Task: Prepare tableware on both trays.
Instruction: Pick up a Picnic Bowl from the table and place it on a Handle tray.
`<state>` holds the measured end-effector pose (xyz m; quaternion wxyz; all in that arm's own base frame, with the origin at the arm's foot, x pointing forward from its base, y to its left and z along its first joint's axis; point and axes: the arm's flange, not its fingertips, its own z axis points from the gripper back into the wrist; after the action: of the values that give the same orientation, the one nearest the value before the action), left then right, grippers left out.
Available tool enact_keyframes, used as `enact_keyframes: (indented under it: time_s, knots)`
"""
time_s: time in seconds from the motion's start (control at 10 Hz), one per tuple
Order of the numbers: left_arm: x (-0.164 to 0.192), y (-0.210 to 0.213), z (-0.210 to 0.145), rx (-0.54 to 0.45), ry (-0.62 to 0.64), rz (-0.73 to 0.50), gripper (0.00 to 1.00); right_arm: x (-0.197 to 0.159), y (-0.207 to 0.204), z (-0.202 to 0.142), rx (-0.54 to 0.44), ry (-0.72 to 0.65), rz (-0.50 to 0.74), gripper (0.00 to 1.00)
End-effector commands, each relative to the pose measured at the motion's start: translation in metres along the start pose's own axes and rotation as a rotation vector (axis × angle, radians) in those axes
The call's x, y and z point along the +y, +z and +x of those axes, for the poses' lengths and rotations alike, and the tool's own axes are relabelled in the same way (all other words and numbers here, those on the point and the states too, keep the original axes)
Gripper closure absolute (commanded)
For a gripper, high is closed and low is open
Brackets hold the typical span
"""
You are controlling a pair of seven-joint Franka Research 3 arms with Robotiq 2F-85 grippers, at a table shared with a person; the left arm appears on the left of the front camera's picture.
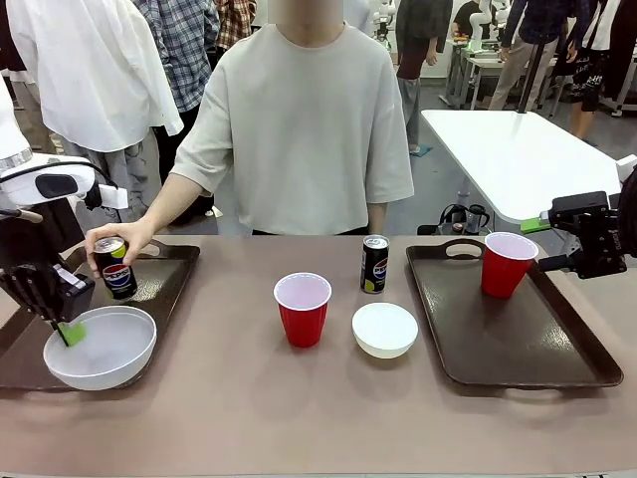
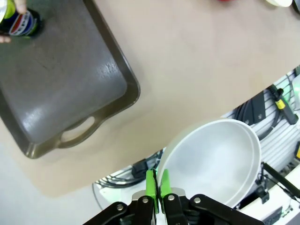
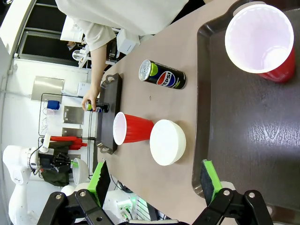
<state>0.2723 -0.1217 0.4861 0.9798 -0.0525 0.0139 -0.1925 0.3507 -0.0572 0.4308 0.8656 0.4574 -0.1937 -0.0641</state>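
Observation:
My left gripper [image 1: 68, 332] is shut on the rim of a white bowl [image 1: 105, 349], held over the near edge of the table, short of the left tray [image 1: 164, 284]. In the left wrist view the green pads [image 2: 151, 183] pinch that bowl [image 2: 220, 159], tilted beyond the tray [image 2: 61, 84]. A person's hand holds a black can [image 1: 116, 267] upright on the left tray. On the table between the trays stand a red cup [image 1: 302, 309], a second can [image 1: 374, 264] and another white bowl [image 1: 384, 330]. The right tray [image 1: 518, 339] carries a red cup [image 1: 508, 264]. My right gripper [image 1: 587, 249] hangs open just right of that cup, holding nothing.
The person stands at the far side of the table, arm stretched to the left tray. The right wrist view has the cup [image 3: 260, 40] on the tray [image 3: 253, 136], with the can [image 3: 163, 75], cup [image 3: 133, 129] and bowl [image 3: 168, 142] beyond. Bare tabletop lies along the near edge.

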Motion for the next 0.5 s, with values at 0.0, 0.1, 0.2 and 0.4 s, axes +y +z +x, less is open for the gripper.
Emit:
enact_keyframes:
  time_s: [0.0,0.1,0.2,0.4]
  knots:
    - [0.004,-0.012,-0.005,0.000,0.013,0.019,0.96,-0.002,-0.003,0.003,-0.013,0.007,0.028,0.00]
    - [0.004,-0.012,-0.005,0.002,0.013,0.022,0.96,-0.002,-0.003,0.003,-0.013,0.007,0.028,0.00]
    - [0.005,-0.013,-0.004,0.006,0.015,0.027,0.96,-0.002,-0.003,0.003,-0.013,0.007,0.028,0.00]
    - [0.021,-0.024,0.020,-0.061,0.082,0.096,0.96,-0.002,-0.003,0.003,-0.013,0.007,0.028,0.00]
